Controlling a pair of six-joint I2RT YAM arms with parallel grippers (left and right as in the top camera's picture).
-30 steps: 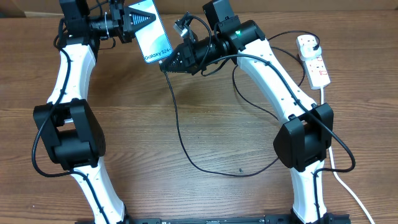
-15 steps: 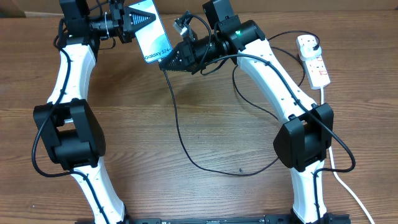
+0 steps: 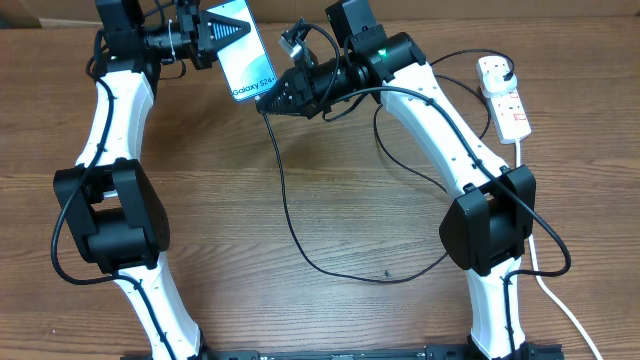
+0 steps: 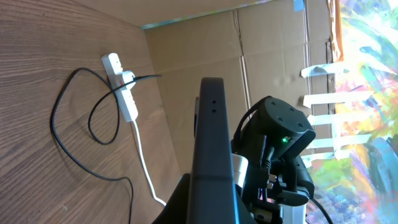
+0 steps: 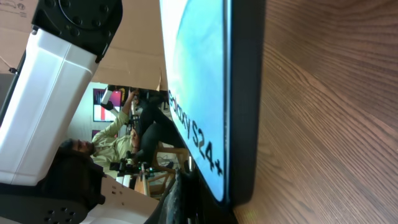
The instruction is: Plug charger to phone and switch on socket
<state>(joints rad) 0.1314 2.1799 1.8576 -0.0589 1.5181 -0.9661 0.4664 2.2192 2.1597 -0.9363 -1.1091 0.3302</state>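
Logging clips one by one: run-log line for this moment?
left gripper: shut on phone | right gripper: shut on charger tip at phone edge | charger's other end in socket

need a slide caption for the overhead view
Left end effector holds the phone; right end effector holds the charger at its labelled edge, socket at right.

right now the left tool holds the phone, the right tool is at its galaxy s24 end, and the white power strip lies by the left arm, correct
One slip: the overhead view shows the white power strip by the right arm, not the left. The left tool does hold the phone, and the right tool is at its Galaxy S24 end.
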